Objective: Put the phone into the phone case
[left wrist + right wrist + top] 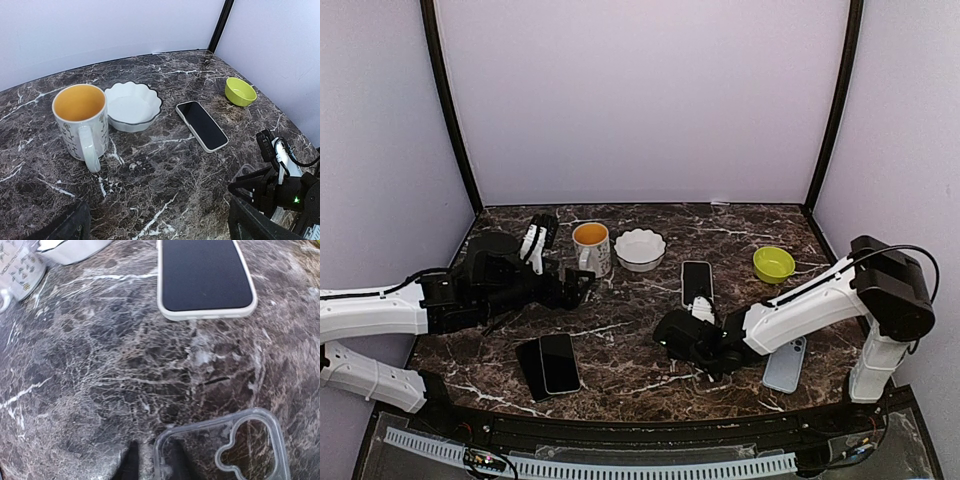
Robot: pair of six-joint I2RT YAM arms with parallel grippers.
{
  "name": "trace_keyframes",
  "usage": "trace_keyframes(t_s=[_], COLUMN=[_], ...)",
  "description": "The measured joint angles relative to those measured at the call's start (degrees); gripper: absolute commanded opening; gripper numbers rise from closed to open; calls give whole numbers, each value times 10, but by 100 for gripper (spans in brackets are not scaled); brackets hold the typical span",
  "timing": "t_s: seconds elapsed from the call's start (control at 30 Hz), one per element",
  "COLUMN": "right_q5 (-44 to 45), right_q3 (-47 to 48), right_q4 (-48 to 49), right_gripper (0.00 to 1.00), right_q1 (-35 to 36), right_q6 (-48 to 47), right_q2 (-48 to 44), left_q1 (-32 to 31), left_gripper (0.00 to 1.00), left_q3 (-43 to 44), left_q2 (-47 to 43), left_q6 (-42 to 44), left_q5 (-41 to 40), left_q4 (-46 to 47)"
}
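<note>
Near the table's (620,325) centre, your right pincer (152,462) was partly open at the clear phone case's edge, with the phone (205,275) apart at twelve o'clock. Your left pincer (585,287) hung spread. The next move probably called for bringing case and phone together.

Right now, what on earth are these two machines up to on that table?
The right arm reaches to mid-table, its jaws at the edge of a clear phone case. Whether they actually grip it, I cannot tell. A phone lies face up just beyond, not yet in that case. The left arm holds nothing, its jaws open, near a mug and a white bowl.
</note>
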Motion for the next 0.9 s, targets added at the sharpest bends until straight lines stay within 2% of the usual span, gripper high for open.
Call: trace_keyframes(t_s=[0.07, 0.1, 0.23, 0.43, 0.57, 0.7, 0.77, 0.83, 0.9], right_q5=[0, 2, 3, 4, -74, -152, -196, -233, -273], right_q3=[2, 3, 12, 66, 68, 68, 68, 64, 57], right_q4=[-3, -5, -20, -109, -133, -172, -197, -211, -222], right_gripper=[60, 62, 63, 63, 64, 79, 81, 79, 69], right_q1=[-1, -1, -3, -12, -81, -169, -192, -197, -199], right_q6=[5, 7, 6, -30, -116, -194, -229, -251, -271], right_q2=[0, 0, -1, -23, -84, -110, -111, -111, -108], left_q1=[0, 0, 0, 0, 0, 0, 0, 0, 0], left_gripper=[98, 98, 98, 98, 98, 98, 98, 98, 98], left_q3=[0, -1, -3, -3, -3, -3, -3, -3, -3], left_q2=[0, 0, 0, 0, 0, 0, 0, 0, 0], left_q6=[0, 1, 2, 8, 12, 12, 12, 12, 12], left_q5=[0, 0, -2, -3, -6, -7, -7, -9, -10], left_q4=[0, 0, 0, 0, 0, -1, -4, -6, -6])
